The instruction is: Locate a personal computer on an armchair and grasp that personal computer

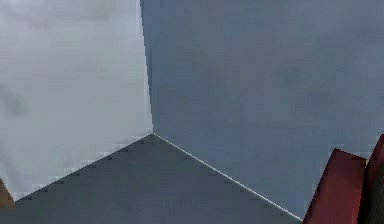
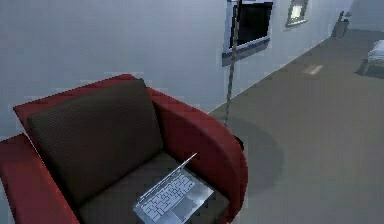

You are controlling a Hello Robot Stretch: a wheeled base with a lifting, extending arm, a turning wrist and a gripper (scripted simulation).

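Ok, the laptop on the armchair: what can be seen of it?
The laptop is silver-grey, lying open on the dark brown seat cushion of the red armchair. Its keyboard deck faces up with rows of pale keys; the thin lid rises behind it, seen nearly edge-on. It sits askew, toward the chair's arm at the arm side view's right.

- In the forward view, a pale wall (image 1: 70, 80) and a blue-grey wall (image 1: 260, 80) are seen meeting in a corner.
- A dark grey floor (image 1: 150, 185) is edged by a thin light skirting line.
- In the arm side view, a red armchair (image 2: 200, 130) with brown cushions is set against a pale wall (image 2: 100, 40).
- A thin upright pole (image 2: 231, 70) is placed just beside the armchair.
- A dark framed panel and, farther off, one with a bright centre are mounted on that wall.
- A grey-brown floor (image 2: 310, 120) has a round shadow beside the armchair and a bright patch farther off.
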